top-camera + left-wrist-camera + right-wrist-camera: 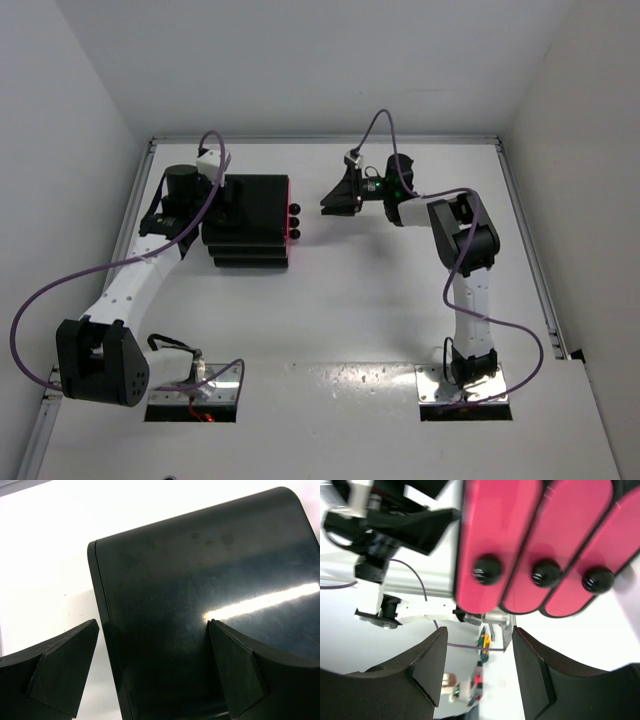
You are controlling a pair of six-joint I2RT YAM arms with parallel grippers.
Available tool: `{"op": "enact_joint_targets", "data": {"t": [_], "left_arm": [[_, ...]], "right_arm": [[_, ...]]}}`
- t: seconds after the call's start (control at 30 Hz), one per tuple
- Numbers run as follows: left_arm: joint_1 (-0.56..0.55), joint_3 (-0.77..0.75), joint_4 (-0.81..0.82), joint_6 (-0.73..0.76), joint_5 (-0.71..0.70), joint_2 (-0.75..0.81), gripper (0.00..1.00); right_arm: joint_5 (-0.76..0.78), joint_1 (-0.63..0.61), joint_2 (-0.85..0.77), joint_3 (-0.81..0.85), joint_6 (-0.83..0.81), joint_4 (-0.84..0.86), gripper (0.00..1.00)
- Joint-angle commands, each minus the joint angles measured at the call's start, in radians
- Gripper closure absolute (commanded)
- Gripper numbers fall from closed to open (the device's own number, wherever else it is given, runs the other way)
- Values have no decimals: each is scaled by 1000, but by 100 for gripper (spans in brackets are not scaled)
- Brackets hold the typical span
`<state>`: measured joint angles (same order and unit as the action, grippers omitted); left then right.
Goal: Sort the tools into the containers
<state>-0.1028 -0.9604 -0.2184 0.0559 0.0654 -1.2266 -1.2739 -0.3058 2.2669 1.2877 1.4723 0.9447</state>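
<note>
The containers are three magenta-pink drawers [495, 525] with round black knobs [487, 569], all pushed into a black cabinet [250, 220] at the table's back left. My right gripper [335, 200] hovers a short gap to the right of the knobs, pointing at them. In the right wrist view the right gripper [479, 632] is open with nothing between its fingers. My left gripper [212, 205] sits over the cabinet's left part. Seen from the left wrist, the left gripper [153, 622] is open and straddles one edge of the cabinet's glossy black panel [200, 590]. No tools are in view.
The white table [380, 300] is bordered by metal rails [525, 230] at the sides and back, with white walls beyond. The arm bases [465, 385] stand at the near edge. The left arm's purple cable [60, 290] loops out to the left.
</note>
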Motion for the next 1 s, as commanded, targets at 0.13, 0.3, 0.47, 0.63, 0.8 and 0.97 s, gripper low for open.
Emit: {"op": "enact_joint_targets", "data": {"t": [0.13,0.3,0.47,0.63,0.8,0.97], "left_arm": [[8,28,-61,2,-21,16,0],[8,28,-61,2,-30,26,0],[8,37,-52,2,-30,26,0],[8,46,-42,2,-30,26,0],[8,46,-33,2,-30,26,0],[8,55,-33,2,-30,16,0]], "right_arm": [[30,-18,-86,22,-26,63,45],[90,-53,-47,82,-26,11,30],[123,-64,-15,105,-36,-3,29],[133,-73,20,137,-46,-38,33],[142,-82,48,150,-56,-63,38],[142,-93,69,194,-56,-63,38]]}}
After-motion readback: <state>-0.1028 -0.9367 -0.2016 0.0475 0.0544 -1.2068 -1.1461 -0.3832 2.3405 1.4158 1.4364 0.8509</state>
